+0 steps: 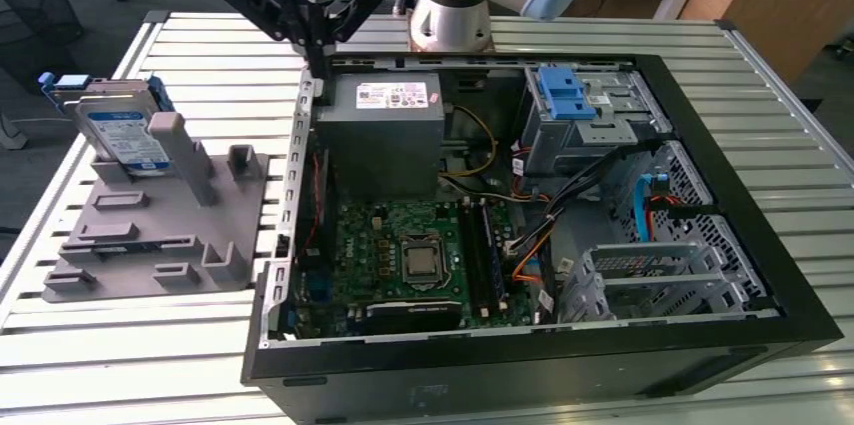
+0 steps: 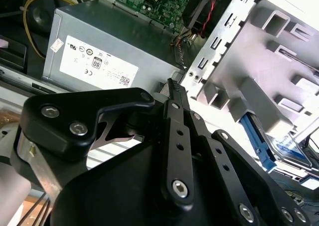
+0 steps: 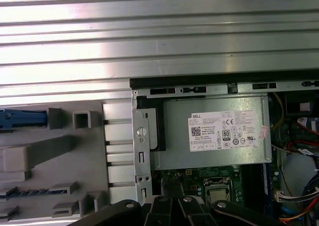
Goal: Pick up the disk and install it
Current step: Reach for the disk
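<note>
**DISK NOT YET PICKED, GRIPPER EMPTY AT CASE EDGE**

You had the gripper point(image 1: 320, 48) w/ fingers pressed together and nothing between them. It hung over the wall of the open PC case point(image 1: 721, 335) that faces the fixture, near the grey PSU box point(image 1: 387, 120). The disk point(image 1: 123, 133) stood on edge in the grey fixture point(image 1: 147, 245) on the slatted table point(image 1: 134, 365). That put it at the exterior view's left, outside the case & well apart from the gripper. Its blue carrier frame was on.

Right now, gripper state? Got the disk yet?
Gripper: jaws closed, holding nothing. The disk sits on the grey fixture, apart from it.
</note>
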### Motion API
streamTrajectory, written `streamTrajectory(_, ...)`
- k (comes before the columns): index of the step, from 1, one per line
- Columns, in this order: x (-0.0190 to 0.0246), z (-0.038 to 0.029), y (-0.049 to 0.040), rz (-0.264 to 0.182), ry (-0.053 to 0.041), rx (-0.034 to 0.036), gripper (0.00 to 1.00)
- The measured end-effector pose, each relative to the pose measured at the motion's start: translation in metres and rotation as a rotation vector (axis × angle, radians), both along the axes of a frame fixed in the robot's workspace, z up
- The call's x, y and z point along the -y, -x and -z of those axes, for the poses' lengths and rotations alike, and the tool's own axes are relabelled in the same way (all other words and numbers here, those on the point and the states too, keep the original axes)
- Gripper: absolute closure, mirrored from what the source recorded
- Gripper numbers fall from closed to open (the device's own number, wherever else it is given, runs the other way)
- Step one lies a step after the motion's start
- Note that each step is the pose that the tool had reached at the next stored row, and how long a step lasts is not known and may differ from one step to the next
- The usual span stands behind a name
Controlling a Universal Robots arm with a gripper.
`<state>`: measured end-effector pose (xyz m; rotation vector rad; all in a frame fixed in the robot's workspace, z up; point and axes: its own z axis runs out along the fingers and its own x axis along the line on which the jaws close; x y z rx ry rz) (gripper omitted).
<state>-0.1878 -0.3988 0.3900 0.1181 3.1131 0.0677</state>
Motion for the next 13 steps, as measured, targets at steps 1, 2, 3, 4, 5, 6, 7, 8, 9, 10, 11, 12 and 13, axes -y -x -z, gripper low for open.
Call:
streamTrajectory(1,0.0,0.0,0.0004,0.0,0.0001,-0.0001,0.89)
streamTrajectory(2,0.0,0.0,0.0009,0.0,0.0001,-0.0001,0.89)
streamTrajectory(3,0.0,0.0001,0.0014,0.0,0.0001,-0.0001,0.89)
streamTrajectory(4,0.0,0.0001,0.0024,0.0,0.0001,-0.0001,0.89)
streamTrajectory(5,0.0,0.0001,0.0035,0.0,0.0002,-0.0001,0.89)
streamTrajectory(6,0.0,0.0002,0.0048,0.0,0.0,0.0,0.89)
streamTrajectory(7,0.0,0.0003,0.006,0.0,0.0001,0.0,0.89)
streamTrajectory(8,0.0,0.0003,0.0072,0.0,0.0001,-0.0001,0.89)
streamTrajectory(9,0.0,0.0004,0.0083,0.0,0.0001,0.0,0.89)
streamTrajectory(10,0.0,0.0004,0.0092,0.0,0.0,0.0,0.89)
streamTrajectory(11,0.0,0.0005,0.0098,0.0,0.0,0.0,0.89)
streamTrajectory(12,0.0,0.0005,0.0103,0.0,0.0,0.0,0.89)
streamTrajectory(13,0.0,0.0005,0.0107,0.0,0.0001,-0.0001,0.89)
